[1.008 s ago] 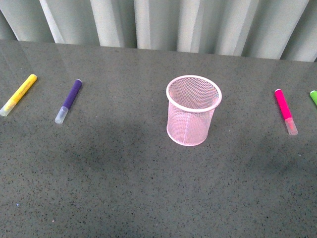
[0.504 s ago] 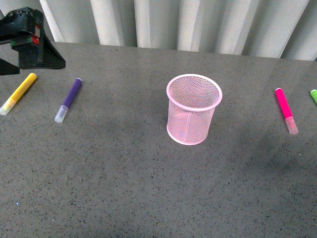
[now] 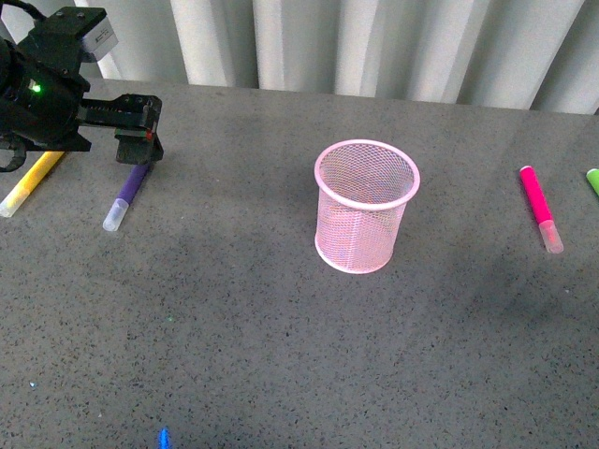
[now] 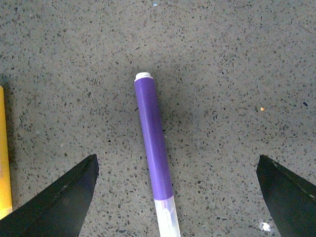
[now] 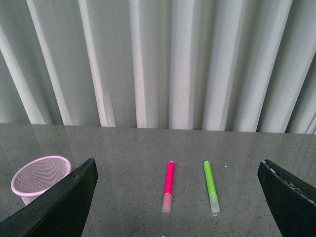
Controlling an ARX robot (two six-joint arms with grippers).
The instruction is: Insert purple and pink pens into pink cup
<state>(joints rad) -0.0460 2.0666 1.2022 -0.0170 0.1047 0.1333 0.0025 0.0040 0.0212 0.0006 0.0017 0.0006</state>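
Left gripper (image 3: 148, 140): jaws spread wide and holding nothing. It sits over the far end of the purple pen. In the left wrist view (image 4: 176, 159) a finger shows on either side of the barrel, both clear of it.
Right gripper (image 5: 177, 163): jaws wide apart with nothing between them. It is raised and faces the pink pen and the green marker, and it is out of the front view.
Purple pen (image 3: 128, 194) (image 4: 154, 138): lies flat on the table at 9 o'clock from the pink cup, well apart from it, clear cap toward the robot.
Pink pen (image 3: 540, 208) (image 5: 168, 185): lies flat at 3 o'clock from the cup, well apart from it, clear cap toward the robot.
Pink cup (image 3: 365, 210) (image 5: 38, 178): upright mid-table, with no pen inside.
Yellow marker (image 3: 28, 182) (image 4: 4, 163): at 9 o'clock from the purple pen, near it, partly hidden by the left arm.
Green marker (image 3: 592, 181) (image 5: 211, 186): at 3 o'clock from the pink pen, cut off by the edge of the front view.
Table (image 3: 281, 355): dark speckled grey.
Curtain (image 3: 374, 47): pale pleats at 12 o'clock, behind the table.
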